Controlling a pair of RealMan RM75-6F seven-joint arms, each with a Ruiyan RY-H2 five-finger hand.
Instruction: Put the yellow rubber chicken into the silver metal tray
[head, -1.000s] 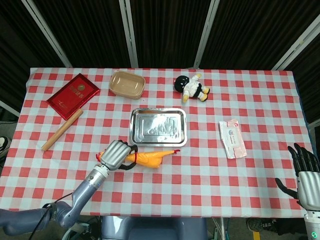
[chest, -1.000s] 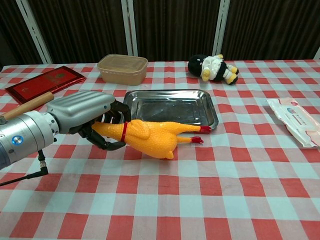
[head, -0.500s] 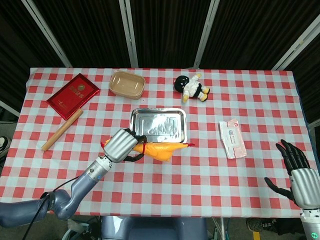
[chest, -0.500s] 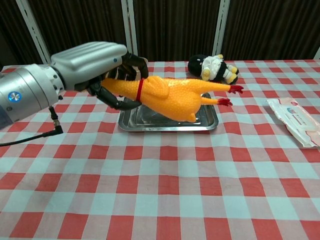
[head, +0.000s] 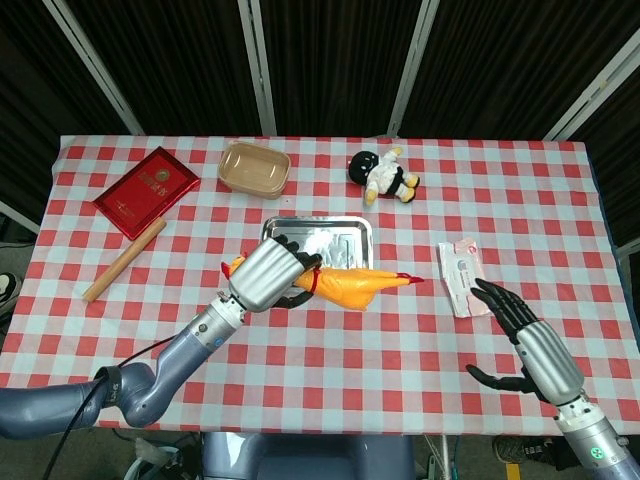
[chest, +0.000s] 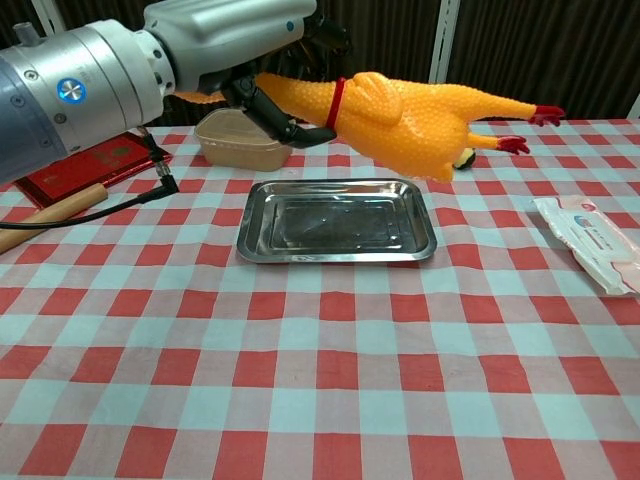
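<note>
Several bystanders ring the silver metal tray (chest: 336, 221): a tan plastic tub (head: 254, 168) at its 11 o'clock, a black-and-white plush doll (head: 382, 174) at 1 o'clock, a red booklet (head: 145, 191) and a wooden rolling pin (head: 124, 261) out toward 9 and 8 o'clock, and a white wipes packet (head: 465, 277) at 3 o'clock. None of them lies on the tray, whose shiny bed shows bare in the chest view.

Left hand (chest: 232, 37) grips the yellow rubber chicken (chest: 414, 108) around its neck by the red band, holding it in the air above the tray, clear of the metal. Its long axis runs nearly level, head toward 9 o'clock inside the fingers, red feet toward 3 o'clock, tail end drooping slightly.

Right hand (head: 527, 343) hovers over the table's near right part, at the packet's 5 o'clock, fingers spread wide and holding nothing.

Red-and-white checked cloth (head: 330, 350) covers the table; dark curtains with pale metal posts stand behind
</note>
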